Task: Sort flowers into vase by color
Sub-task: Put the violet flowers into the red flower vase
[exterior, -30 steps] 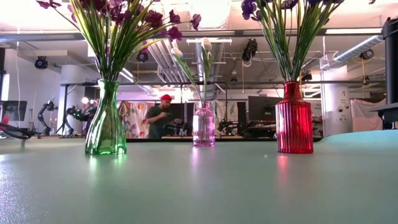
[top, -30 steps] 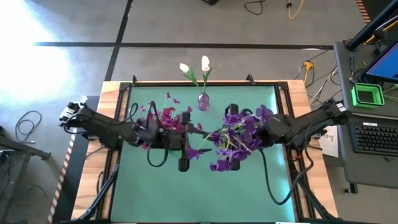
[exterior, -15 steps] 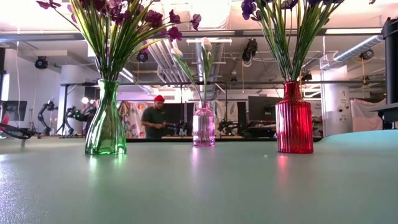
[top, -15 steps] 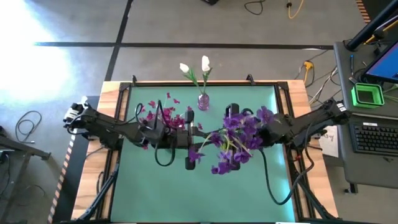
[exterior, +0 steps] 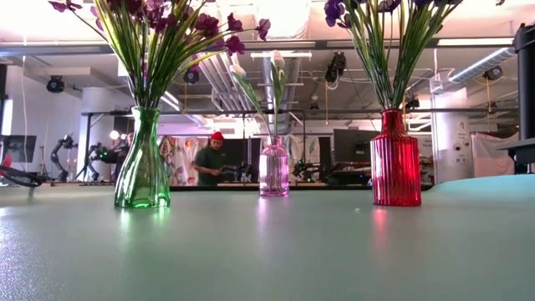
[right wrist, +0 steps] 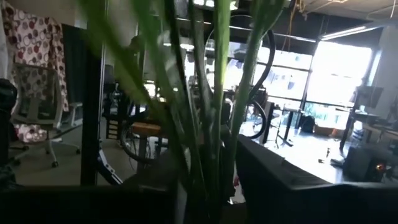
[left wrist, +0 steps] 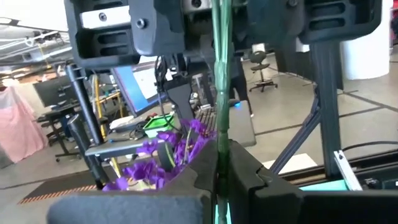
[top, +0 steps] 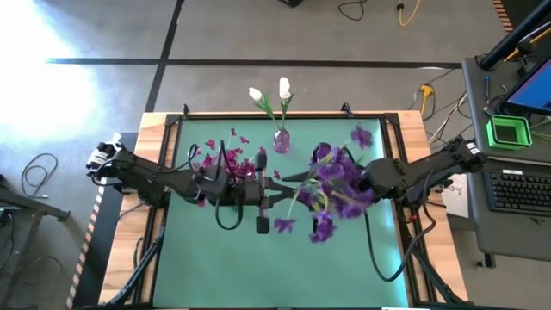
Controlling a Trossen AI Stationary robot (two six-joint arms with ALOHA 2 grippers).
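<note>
Purple flowers (top: 337, 185) spread over the red vase (exterior: 395, 159) at the table's right. Magenta flowers (top: 225, 160) stand in the green vase (exterior: 142, 167) on the left. White buds (top: 269, 93) sit in the pink vase (top: 281, 140) at the far middle. My left gripper (top: 274, 196), at mid-table between the bunches, is shut on one purple flower's stem (left wrist: 220, 93). My right gripper (top: 366, 183) is in the purple bunch with its fingers parted, several green stems (right wrist: 208, 124) standing between them. My left gripper pinches one green stem (left wrist: 219, 163) between its two fingers. The fingers come about level from the table's left and lie across the stem. From the hold the stem runs on toward the purple blooms (left wrist: 163, 155). Whether my right gripper's fingers touch the stems cannot be told.
Bare green mat (top: 258, 267) lies along the near half of the table. Both arms reach in from the side edges. Beyond the far edge a person (exterior: 211, 159) stands in the room. A desk with a keyboard (top: 516, 189) is off the table's right.
My left gripper has gone a little toward the table's right, nearer the purple bunch. The purple flowers have sprung apart from a tight clump: one bloom has swung out toward the far edge and the lower blooms have shifted toward the near right.
</note>
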